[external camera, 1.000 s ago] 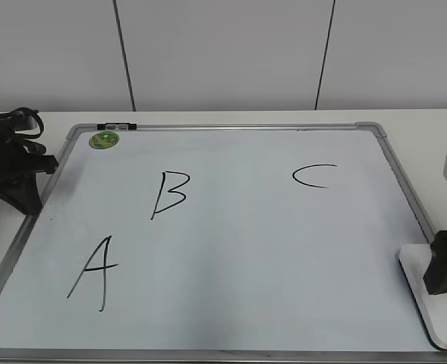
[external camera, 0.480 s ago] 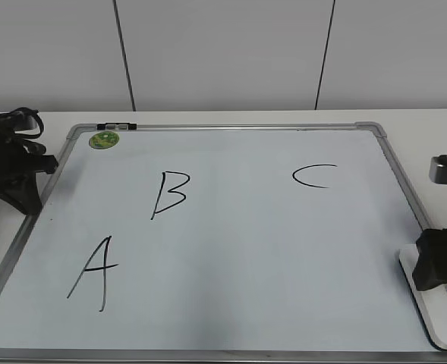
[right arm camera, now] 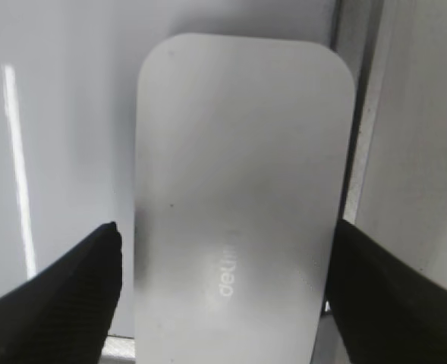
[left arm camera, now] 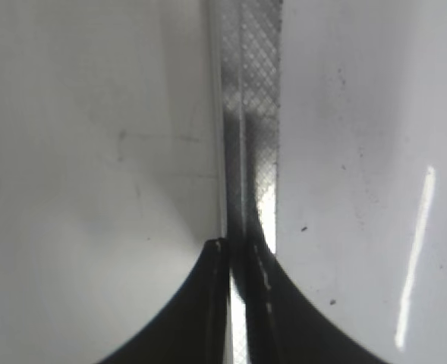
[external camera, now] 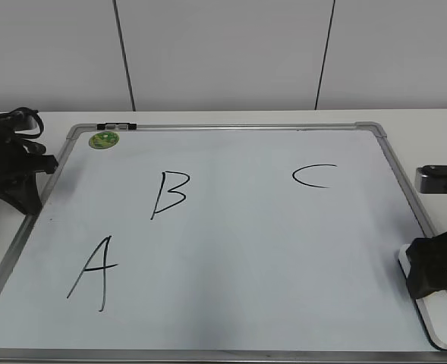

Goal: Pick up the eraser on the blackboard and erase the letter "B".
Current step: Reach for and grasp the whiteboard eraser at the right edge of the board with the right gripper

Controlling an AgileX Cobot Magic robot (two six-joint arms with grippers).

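The blackboard (external camera: 246, 250) lies flat on the table. The letter "B" (external camera: 168, 194) is drawn at its upper left, whole. The eraser (external camera: 438, 322) lies over the board's lower right edge. In the right wrist view the eraser (right arm camera: 238, 174) shows its white top with grey lettering. My right gripper (external camera: 433, 277) is open, with one finger on each side of the eraser (right arm camera: 227, 235). My left gripper (external camera: 22, 193) is shut and empty, resting over the board's left frame (left arm camera: 238, 246).
A black "A" (external camera: 92, 273) is at the lower left and a black "C" (external camera: 314, 176) at the upper right. A green magnet (external camera: 104, 139) sits at the top left corner. The silver frame (left arm camera: 250, 114) rims the board.
My right gripper has shifted left along the eraser. The eraser has stayed where it was. The left arm has not moved.
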